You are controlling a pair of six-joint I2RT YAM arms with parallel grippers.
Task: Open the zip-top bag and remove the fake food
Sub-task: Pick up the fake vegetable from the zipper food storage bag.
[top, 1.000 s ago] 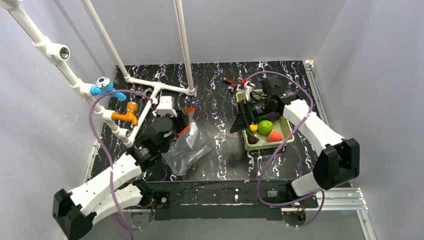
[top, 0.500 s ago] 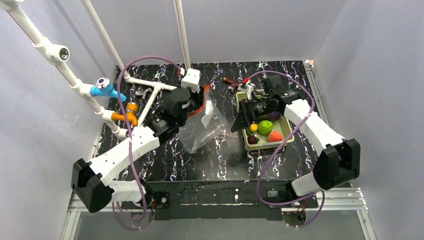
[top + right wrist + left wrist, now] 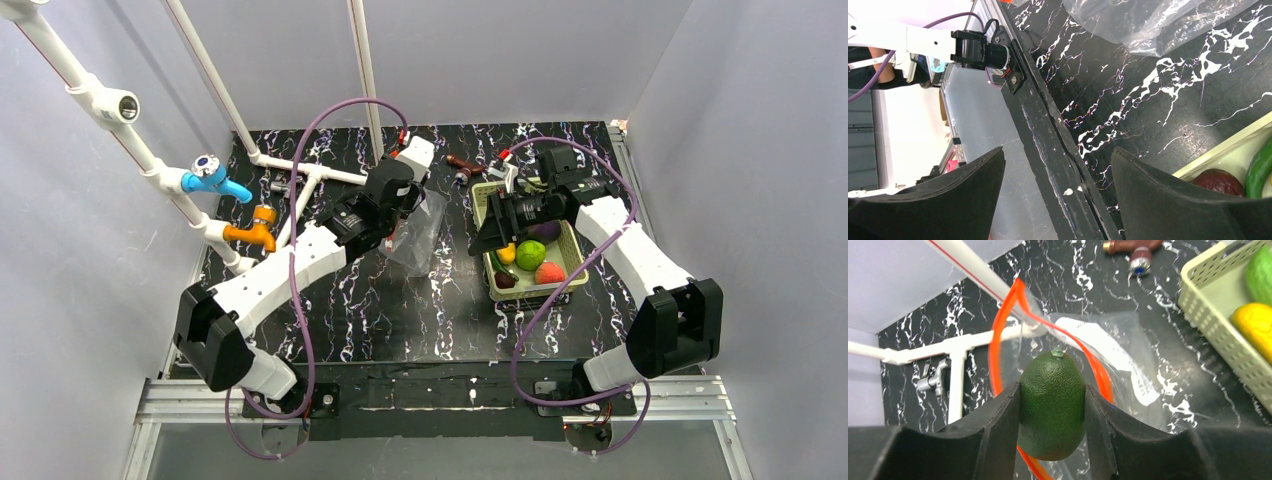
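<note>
Where the overhead camera looks down, the zip-top bag [image 3: 418,225] hangs in the air left of the yellow-green basket [image 3: 535,292], apart from it. At the left wrist, the left gripper [image 3: 1052,390] clamps a dark green avocado [image 3: 1052,412] above the bag's open red-orange mouth. At the right wrist, the right gripper [image 3: 1058,185] gapes wide and empty, by the basket's corner.

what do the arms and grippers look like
The left arm and right arm have white shells with black joint housings. A purple cable loops along each. The left gripper and right gripper have broad matte black fingers tapering to blunt tips.
</note>
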